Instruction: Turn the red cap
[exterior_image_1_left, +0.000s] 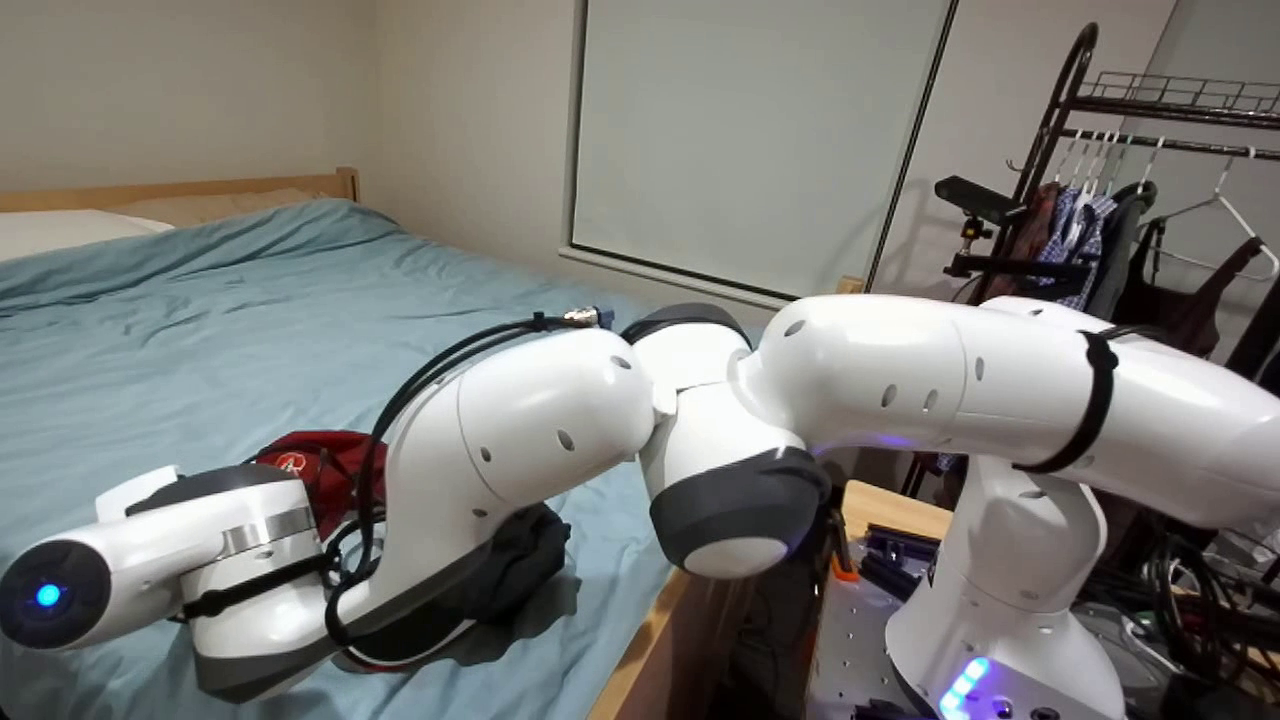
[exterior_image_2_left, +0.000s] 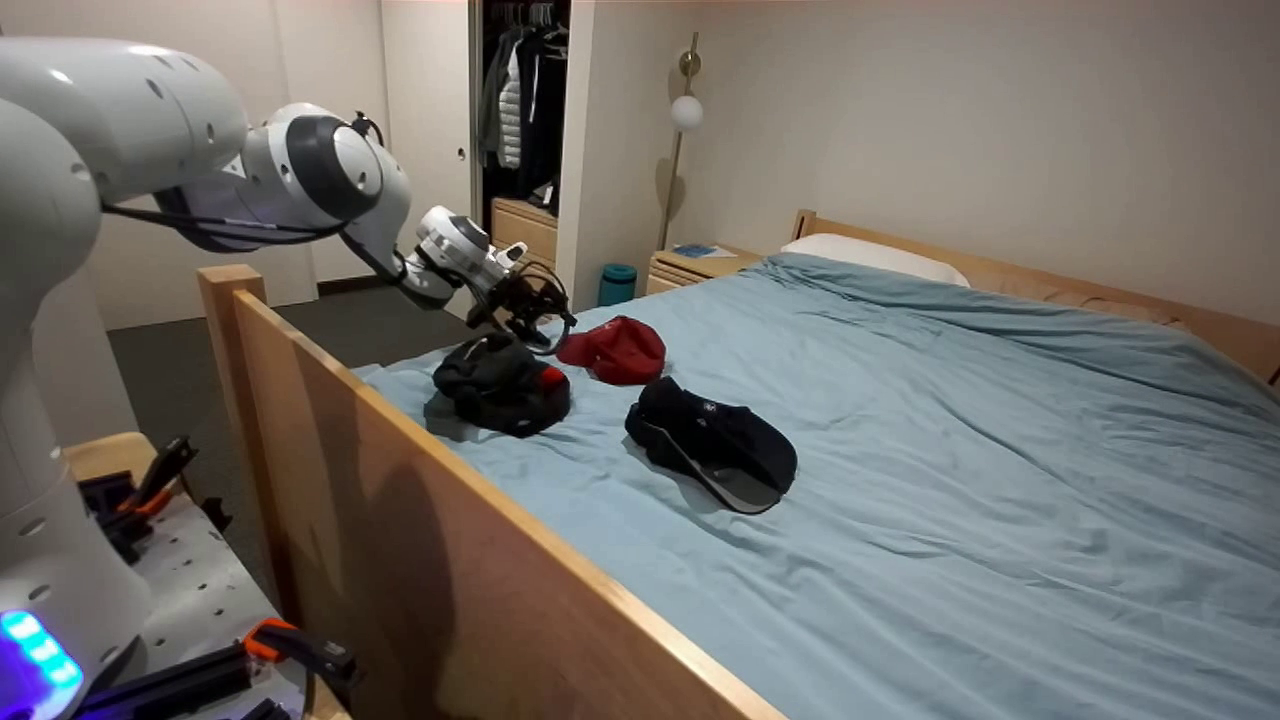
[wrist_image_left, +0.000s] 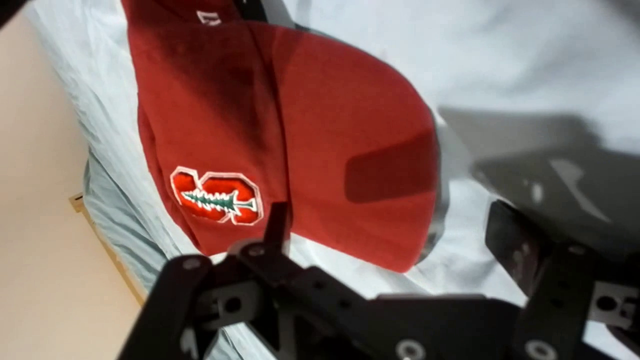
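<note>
The red cap (exterior_image_2_left: 625, 350) lies on the blue bed sheet, with its brim toward my gripper (exterior_image_2_left: 540, 325). It is partly hidden behind the arm in an exterior view (exterior_image_1_left: 335, 465). In the wrist view the red cap (wrist_image_left: 350, 145) shows its brim and a front badge with a green tree. My gripper (wrist_image_left: 392, 225) is open and holds nothing. Its left finger overlaps the cap front near the badge in the picture; its right finger is beyond the brim's edge. I cannot tell whether a finger touches the cap. The arm hides the gripper in an exterior view.
A dark grey cap with a red patch (exterior_image_2_left: 500, 385) lies close to the gripper. A black cap with a grey brim (exterior_image_2_left: 715, 440) lies nearby. A blurred dark grey surface (wrist_image_left: 560, 185) shows beside the right finger. The wooden bed board (exterior_image_2_left: 480, 550) stands between base and bed.
</note>
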